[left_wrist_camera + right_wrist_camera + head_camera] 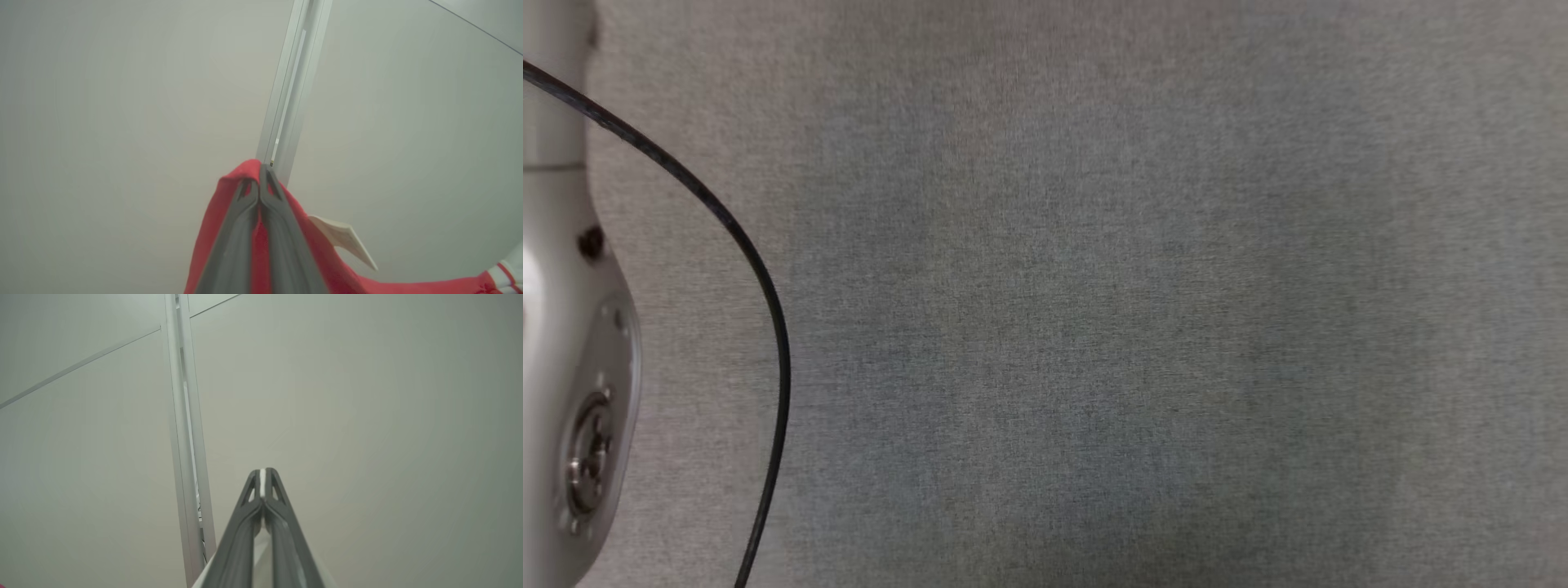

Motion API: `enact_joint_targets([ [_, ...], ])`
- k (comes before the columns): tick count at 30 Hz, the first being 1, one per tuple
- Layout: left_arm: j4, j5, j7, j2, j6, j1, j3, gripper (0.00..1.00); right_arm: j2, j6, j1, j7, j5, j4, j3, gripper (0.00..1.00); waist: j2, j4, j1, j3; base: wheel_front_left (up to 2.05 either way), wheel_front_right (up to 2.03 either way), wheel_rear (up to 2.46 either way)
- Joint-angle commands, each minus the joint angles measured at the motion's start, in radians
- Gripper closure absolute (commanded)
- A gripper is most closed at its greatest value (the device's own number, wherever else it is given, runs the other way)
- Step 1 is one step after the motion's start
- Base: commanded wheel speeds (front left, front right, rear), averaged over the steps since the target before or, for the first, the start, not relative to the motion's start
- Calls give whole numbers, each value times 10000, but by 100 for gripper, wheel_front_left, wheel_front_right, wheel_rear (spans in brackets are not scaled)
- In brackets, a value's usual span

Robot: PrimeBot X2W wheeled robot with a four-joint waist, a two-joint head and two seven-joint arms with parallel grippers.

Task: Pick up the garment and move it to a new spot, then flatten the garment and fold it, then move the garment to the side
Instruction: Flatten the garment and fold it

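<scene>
The left gripper (260, 170) clenched on the red garment (212, 228), cloth draped either side.

Garment (212, 232) wrapped around left pincer (260, 173) tips; post (294, 81) behind.

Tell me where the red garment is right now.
In the left wrist view, bottom centre: the red garment is pinched in the shut left end effector, with a white tag on its right.
</scene>
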Motion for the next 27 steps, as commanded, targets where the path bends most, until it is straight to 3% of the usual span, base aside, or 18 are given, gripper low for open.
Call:
enact_joint_targets([
  [1, -698, 304, -44, 22, 51, -175, 305, 100, -173, 9, -179, -93, -344, -842, -461, 100, 0, 48, -1, 680, 0, 0, 0],
  [4, -1712, 824, -26, -62, -106, 416, 700, 100, 184, 9, 712, -62, -754, -1966, -1193, 100, 0, 142, -1, 1006, 0, 0, 0],
  [7, -1784, 1017, -32, -89, -362, 973, 796, 100, 237, 9, 1409, -53, -922, -2053, -1050, 100, 0, 181, -1, 1092, 0, 0, 0],
  [16, -518, 768, -41, -106, -720, 2294, 100, 100, 56, 7, 3227, -63, 90, -510, 141, 100, 0, 230, -1, 1036, 0, 0, 0],
  [22, 655, 1045, -40, -108, -482, 3206, 25, 100, 4, 7, 4265, -63, 885, 220, 336, 100, 0, 256, -1, 476, 0, 0, 0],
  [27, 1482, 1434, -40, -116, -594, 3953, -29, 100, -82, 7, 5183, -63, 1522, 913, 804, 100, 0, 284, -1, -203, 0, 0, 0],
])
